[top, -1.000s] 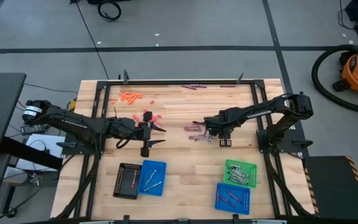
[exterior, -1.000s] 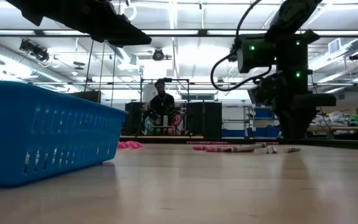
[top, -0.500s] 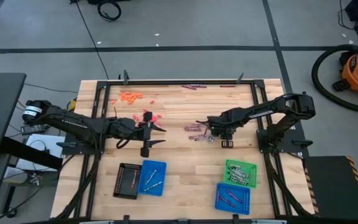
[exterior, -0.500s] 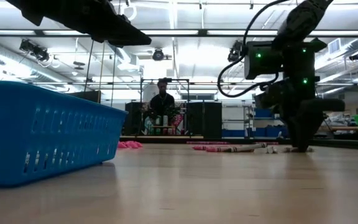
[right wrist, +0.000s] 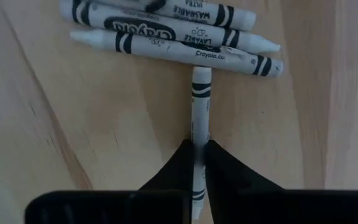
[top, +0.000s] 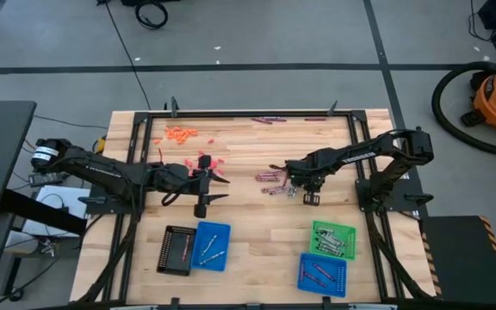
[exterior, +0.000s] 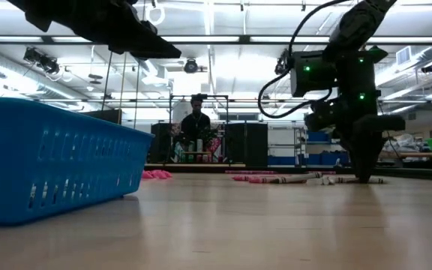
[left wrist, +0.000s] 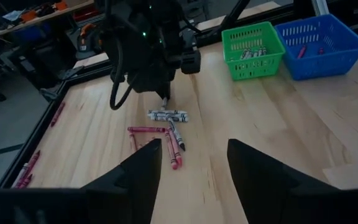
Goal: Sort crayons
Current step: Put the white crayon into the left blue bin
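Now, right gripper (right wrist: 197, 163) jaws clamped on thin white crayon (right wrist: 199, 112) lying on wooden worktop (top: 257, 215), just beside white crayon pile (right wrist: 173, 31), left gripper (top: 218, 188) jaws apart, well away from pile.

fingers (right wrist: 180, 163) pinching white crayon (right wrist: 199, 106), table (right wrist: 67, 124)

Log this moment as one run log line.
right gripper: shut on white crayon, on table | left gripper: open, waiting
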